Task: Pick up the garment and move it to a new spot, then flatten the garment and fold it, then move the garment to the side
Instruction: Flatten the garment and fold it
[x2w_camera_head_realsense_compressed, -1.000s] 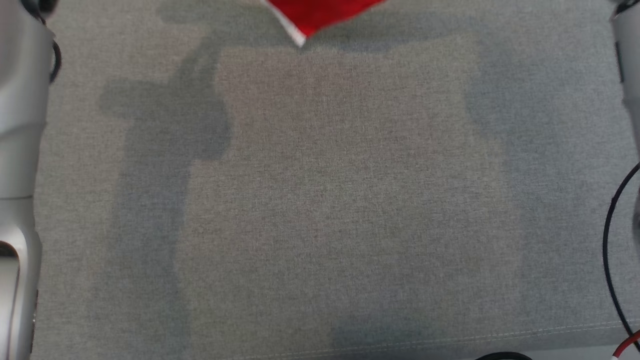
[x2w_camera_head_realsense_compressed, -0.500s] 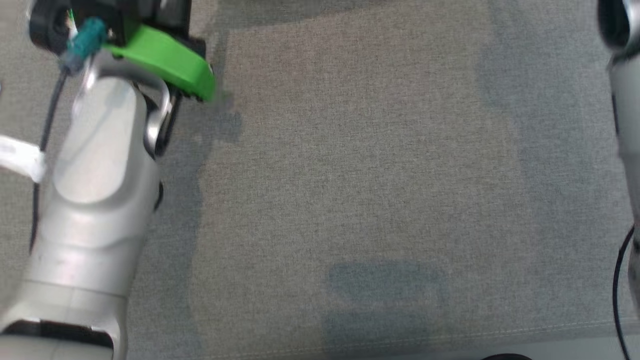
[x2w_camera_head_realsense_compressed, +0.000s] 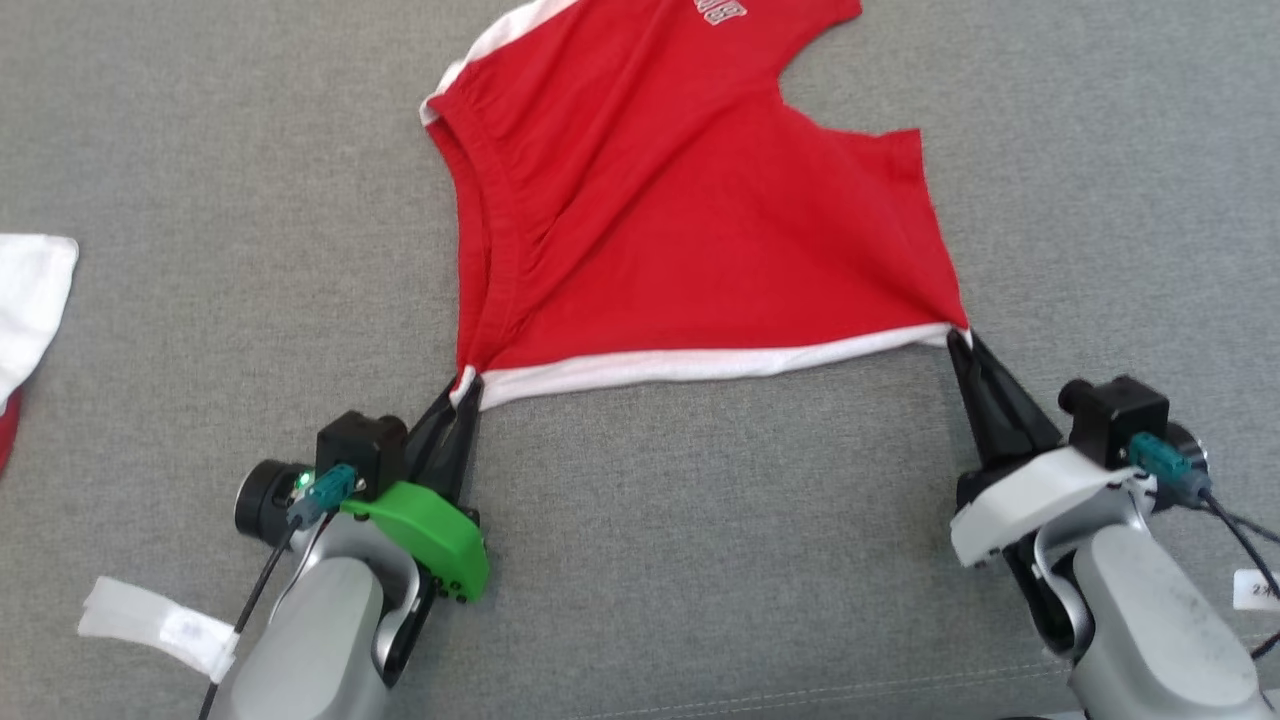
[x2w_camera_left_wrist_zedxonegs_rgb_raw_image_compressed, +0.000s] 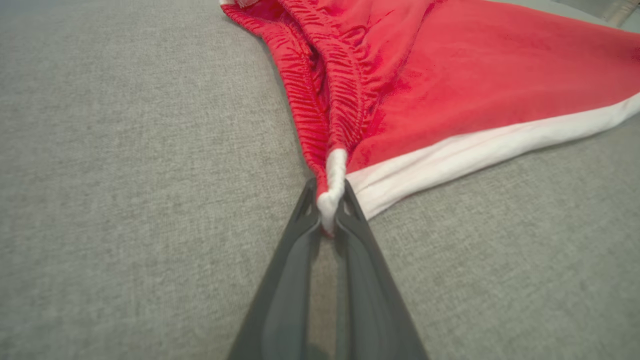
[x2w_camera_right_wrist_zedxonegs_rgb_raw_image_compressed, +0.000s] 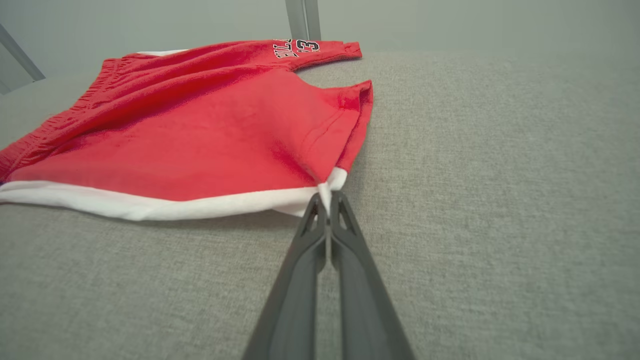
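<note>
I have the red garment spread on the grey fabric surface, in the upper middle of my head view. Its white trim runs along the edge nearest me and is drawn taut between my two arms.

My left end effector is pinched almost closed on the near left corner, where the gathered waistband meets the trim. In the left wrist view that white corner sits bunched between the dark fingertips.

My right end effector is clamped on the near right corner of the same trim. In the right wrist view the fingers are pressed together with a sliver of white cloth between their tips.

Creases fan out across the red cloth from the left corner. The far leg carries pale lettering that I cannot read. A separate white cloth lies at the left edge of the surface, well apart from the garment
</note>
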